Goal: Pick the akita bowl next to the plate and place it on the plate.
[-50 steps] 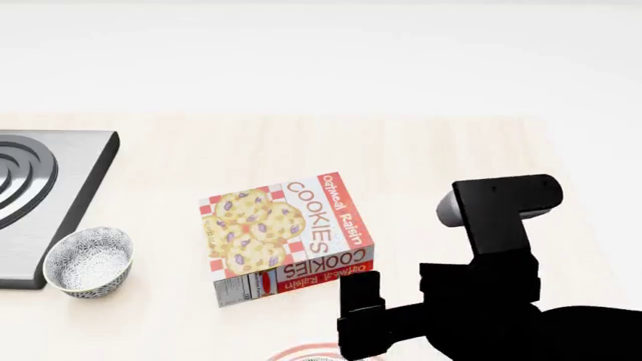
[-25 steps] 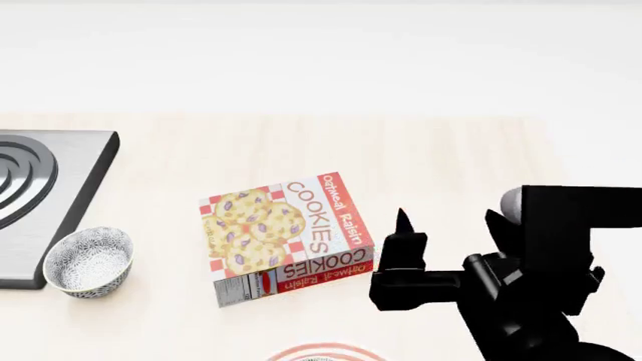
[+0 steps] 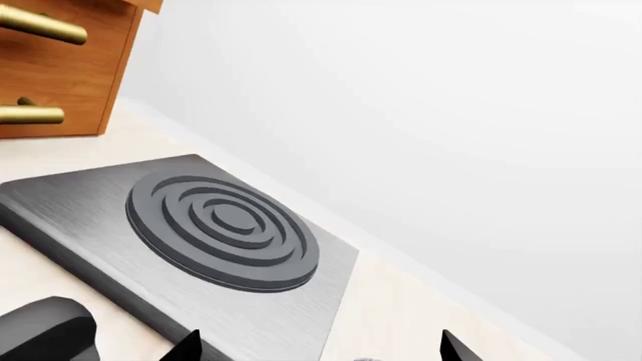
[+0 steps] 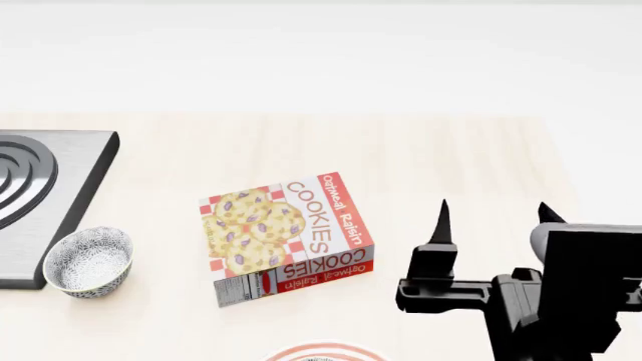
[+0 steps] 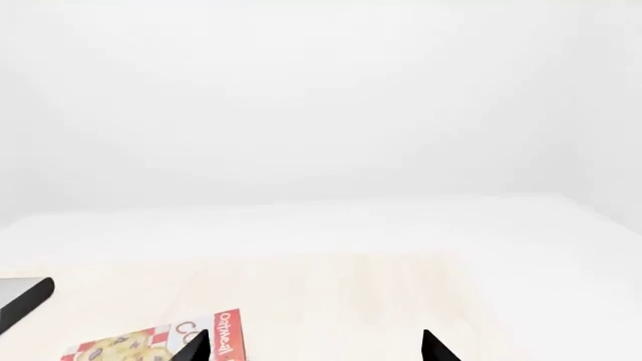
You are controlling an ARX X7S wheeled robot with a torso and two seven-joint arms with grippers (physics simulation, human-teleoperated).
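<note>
Sitting empty beside the stove point(image 4: 40, 192), the akita bowl point(image 4: 89, 262).

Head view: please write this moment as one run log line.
right gripper: open, empty, raised right of cookie box | akita bowl: on counter beside stove | plate: rim and edge of a second bowl on it visible

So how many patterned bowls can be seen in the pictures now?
2. The akita bowl stands on the counter at the near corner of the stove, left of the cookie box. Another is mostly hidden below the head view's edge, where only the plate's rim and the patterned edge of the bowl on it show.
</note>
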